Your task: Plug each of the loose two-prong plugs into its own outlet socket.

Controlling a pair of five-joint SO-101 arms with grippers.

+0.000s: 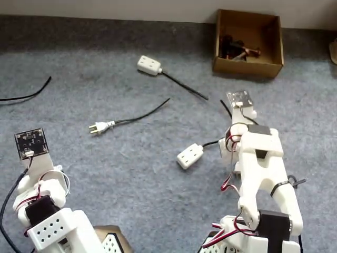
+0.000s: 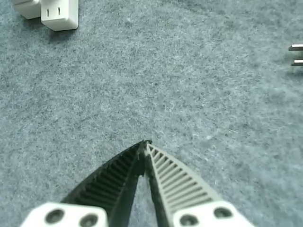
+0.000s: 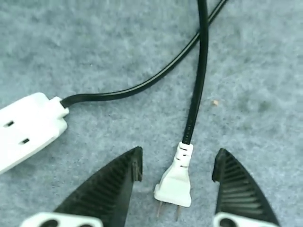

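My right gripper [image 3: 179, 156] is open low over the grey carpet, with a white two-prong plug [image 3: 175, 183] lying between its fingers, untouched, prongs toward the camera. Its black cord [image 3: 199, 80] runs away from me. A white outlet socket [image 3: 28, 130] lies beside it, the one at the carpet's middle [image 1: 190, 156]. A second socket [image 1: 149, 65] lies farther back. Another loose plug [image 1: 100, 127] rests left of centre. My left gripper [image 2: 144, 144] is shut and empty, with a socket [image 2: 59, 14] and the plug's prongs [image 2: 296, 54] at that view's edges.
A cardboard box [image 1: 247, 42] with dark parts inside stands at the back right. A stray black cable [image 1: 26, 95] lies at the far left. The right arm [image 1: 258, 158] covers the plug under it. Open carpet lies between the two arms.
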